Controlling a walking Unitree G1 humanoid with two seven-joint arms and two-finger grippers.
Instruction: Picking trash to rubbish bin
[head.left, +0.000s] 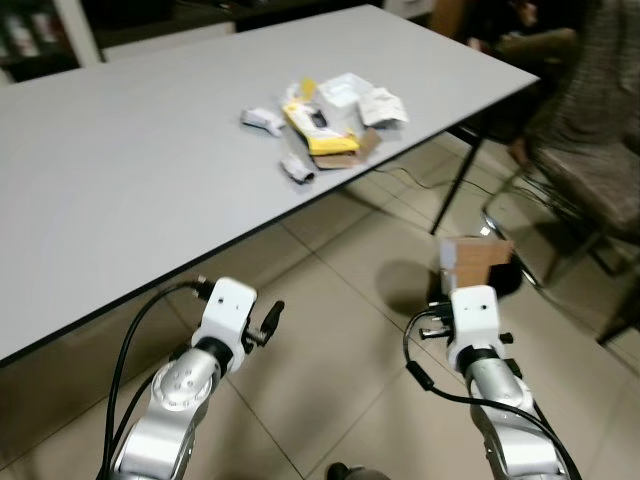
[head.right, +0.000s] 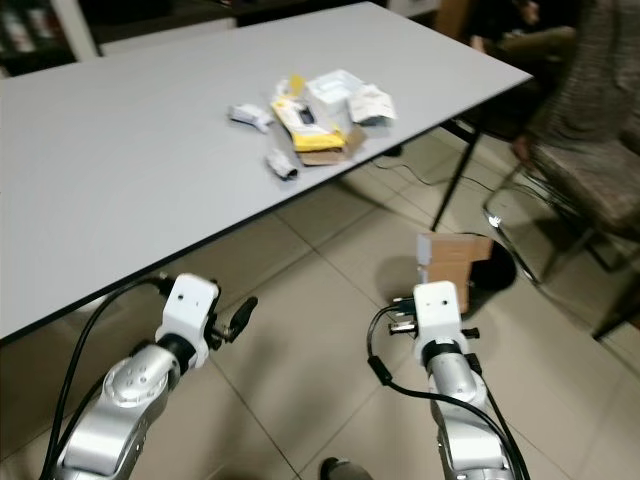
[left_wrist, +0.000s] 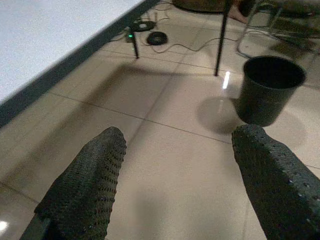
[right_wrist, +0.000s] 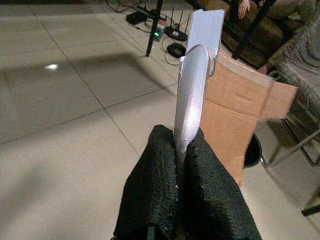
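1. Up at about table height, I had the right gripper (right_wrist: 186, 145) pinching a piece of brown cardboard (right_wrist: 235, 120) that carried a pale grey strip; both black fingers (right_wrist: 155, 170) were pressed together on its lower edge, and the piece stood upright above them.
2. From the head camera I saw that cardboard (head.left: 478, 262) held out in front of the right wrist, over the tiled floor (head.left: 340, 330) beyond the table's near edge.
3. I could see the black rubbish bin (left_wrist: 270, 87) standing on the tiles near a table leg (left_wrist: 221, 37); in the head views its dark rim (head.right: 500, 272) showed just behind the held cardboard.
4. My left gripper (left_wrist: 180, 185) hung empty above the floor with its two fingers (left_wrist: 90, 180) spread wide, pointing roughly toward the bin.
5. On the grey table (head.left: 120, 160) the rest of the trash lay in a loose cluster near the far right edge: a yellow packet (head.left: 318, 128), a white tray-like piece (head.left: 345, 90), a printed white wrapper (head.left: 383, 106), a brown scrap (head.left: 345, 157) under the packet, and two small crumpled white bits (head.left: 262, 120) and (head.left: 298, 168) off to the side.
6. I noted a metal-framed chair (head.left: 570, 190) to the right of the bin, and some cables with a small green light (left_wrist: 131, 35) on the floor under the table.
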